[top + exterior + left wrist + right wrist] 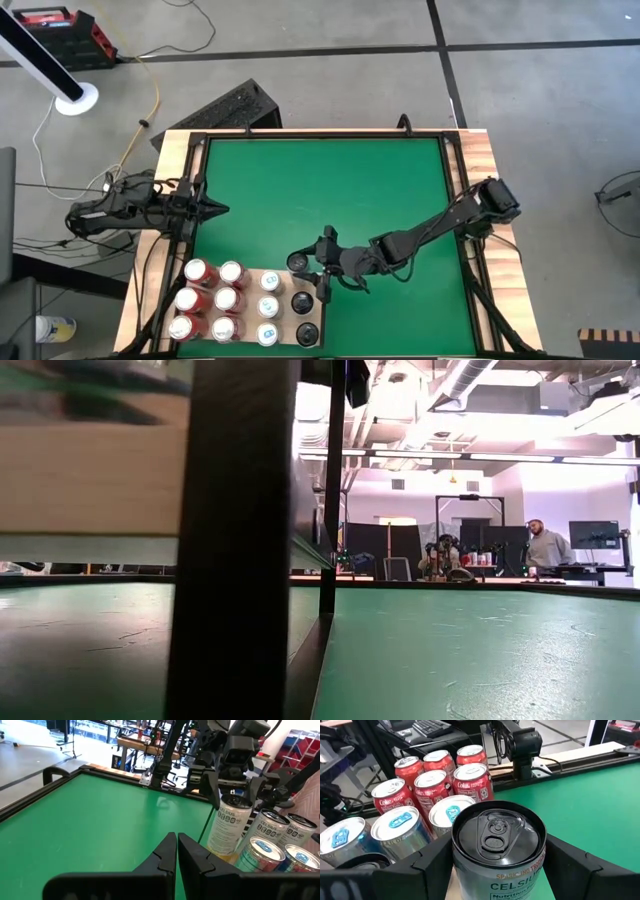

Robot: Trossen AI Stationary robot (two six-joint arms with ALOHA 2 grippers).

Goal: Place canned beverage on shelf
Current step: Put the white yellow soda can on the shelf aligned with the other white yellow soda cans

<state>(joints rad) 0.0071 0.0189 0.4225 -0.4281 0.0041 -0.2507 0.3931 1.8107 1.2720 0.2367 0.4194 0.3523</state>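
A silver canned beverage with a black top (497,835) stands between the fingers of my right gripper (300,263), at the far right corner of the shelf (286,318). The shelf is a pale wooden board at the near left of the green mat. Several red cans (210,298), three white-and-blue cans (268,307) and two black-topped cans (304,316) stand on it. The left wrist view shows the held can (227,825) slightly tilted beside those cans. My left gripper (222,210) is shut at the mat's left edge, pointing level across the table. My right gripper pinches the can's side wall (465,870) between its two fingers (432,862), one on each side just below the top rim. The fingers come from the table's right, slanting a little downward. The can is nearly upright; whether its bottom touches the shelf I cannot tell.
The green mat (330,190) has a dark frame and wooden strips along its left and right sides. The mat's far and right parts are bare. A dark upright (235,540) fills much of the low view. A man is by a desk in the room beyond (545,545).
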